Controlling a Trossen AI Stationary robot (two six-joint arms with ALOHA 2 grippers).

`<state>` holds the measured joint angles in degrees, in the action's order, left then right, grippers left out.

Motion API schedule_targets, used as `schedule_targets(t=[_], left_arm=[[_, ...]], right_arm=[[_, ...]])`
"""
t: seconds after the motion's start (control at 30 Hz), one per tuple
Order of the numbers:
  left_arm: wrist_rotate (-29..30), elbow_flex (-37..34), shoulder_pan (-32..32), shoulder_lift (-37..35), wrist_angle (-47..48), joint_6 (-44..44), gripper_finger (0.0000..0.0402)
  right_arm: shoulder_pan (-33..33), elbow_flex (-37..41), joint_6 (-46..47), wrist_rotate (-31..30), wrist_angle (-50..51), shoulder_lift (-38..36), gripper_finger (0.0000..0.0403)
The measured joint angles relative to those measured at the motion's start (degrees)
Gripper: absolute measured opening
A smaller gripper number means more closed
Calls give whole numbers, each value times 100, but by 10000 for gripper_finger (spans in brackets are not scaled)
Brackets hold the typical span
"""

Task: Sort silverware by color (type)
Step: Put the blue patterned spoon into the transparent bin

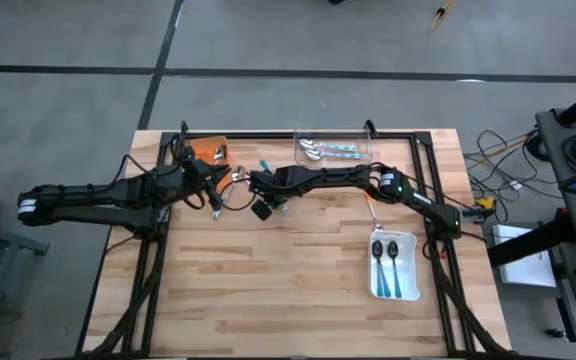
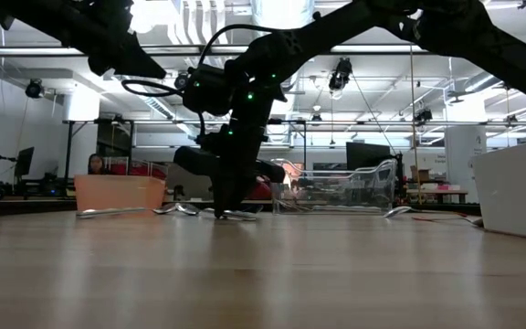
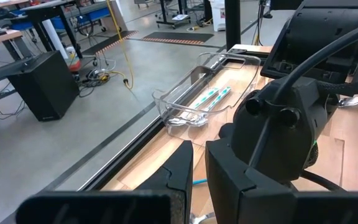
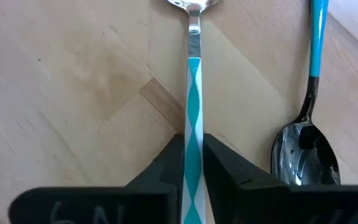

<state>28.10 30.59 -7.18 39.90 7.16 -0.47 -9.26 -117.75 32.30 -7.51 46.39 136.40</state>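
Three trays sit on the table (image 1: pixel 268 280): an orange tray (image 1: pixel 208 150), a clear tray (image 1: pixel 333 148) and a white tray (image 1: pixel 393 265). The white tray holds two spoons (image 1: pixel 386 262); the clear tray holds two more.

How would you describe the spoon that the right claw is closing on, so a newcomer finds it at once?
Look near the middle of the wooden table, where the right claw presses down. Between its fingers lies a spoon with a teal and white diamond handle; the neighbouring spoon has a plain blue handle.
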Motion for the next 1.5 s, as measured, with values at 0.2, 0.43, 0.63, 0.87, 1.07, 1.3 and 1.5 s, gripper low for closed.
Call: schedule_targets(t=[0.2,0.43,0.63,0.87,1.07,1.3,1.5], left_arm=[[0,0,0,-1,2,0,27],[0,0,0,-1,4,15,27],[0,0,0,-2,7,83,27],[-9,0,0,-2,-5,64,27],[-9,0,0,-2,-72,62,27],[-9,0,0,20,-76,63,27],[-9,0,0,27,-85,78,27]], right_arm=[[0,6,49,4,0,-21,33],[48,31,-112,150,148,-251,33],[112,24,-469,86,354,-598,33],[161,17,-1800,60,905,-1029,33],[10,7,-2740,18,1525,-1437,33],[-286,7,-3595,0,2024,-1953,33],[-624,7,-4244,22,2245,-2277,33]])
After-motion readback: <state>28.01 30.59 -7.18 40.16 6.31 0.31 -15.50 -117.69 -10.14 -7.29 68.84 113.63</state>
